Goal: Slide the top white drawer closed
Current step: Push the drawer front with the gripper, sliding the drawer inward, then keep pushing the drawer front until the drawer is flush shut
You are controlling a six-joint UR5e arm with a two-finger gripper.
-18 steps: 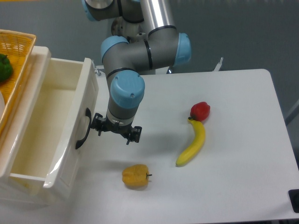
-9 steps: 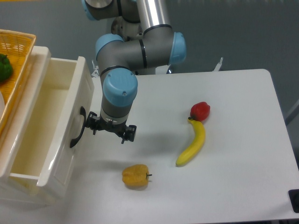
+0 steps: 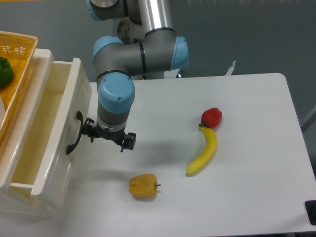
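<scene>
The top white drawer (image 3: 58, 148) stands partly pulled out of the cabinet at the left, and its open box shows a bare cream inside. A curved black handle (image 3: 74, 133) sits on its front. My gripper (image 3: 107, 138) points down right beside that front, one black finger touching or almost touching the handle. The blue wrist above leaves the fingers in view, spread wide apart.
A woven yellow basket (image 3: 22, 49) holding a green item (image 3: 4, 70) sits on the cabinet's top. On the white table (image 3: 256, 187) lie a yellow pepper (image 3: 143, 186), a banana (image 3: 203, 152) and a red pepper (image 3: 211, 117).
The arm has moved left, staying against the drawer front. The drawer has slid left into the cabinet, so less of it sticks out.
</scene>
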